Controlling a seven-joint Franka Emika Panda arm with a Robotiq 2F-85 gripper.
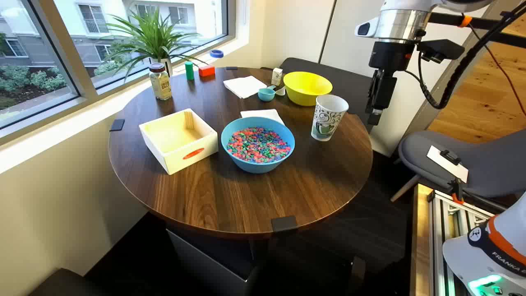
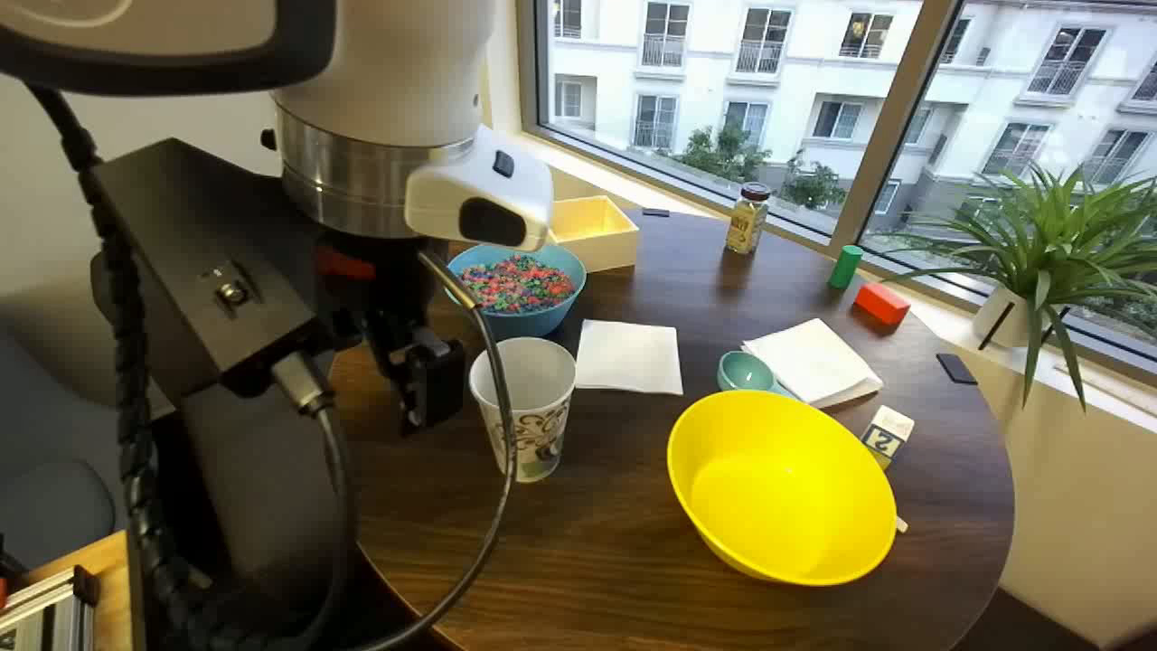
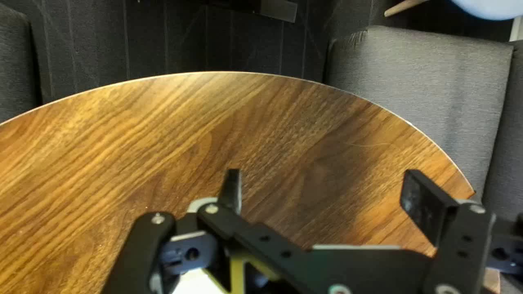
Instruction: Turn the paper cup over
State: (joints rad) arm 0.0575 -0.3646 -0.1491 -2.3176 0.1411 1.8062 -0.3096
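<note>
We log the black two-finger gripper [image 3: 322, 183] spread, empty; near it, apart, towards the middle of the round brown wooden table [image 1: 242, 199], the white tapered paper cup [image 1: 328, 119] stands mouth up, long axis vertical.

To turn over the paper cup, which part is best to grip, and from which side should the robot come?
Probably grip the paper cup at mid-height of its side wall: it stands upright, mouth up, tapering toward its base. I would bring the open pincer in low and level, from the side away from the blue bowl and the yellow bowl, leaving room to roll it.
</note>
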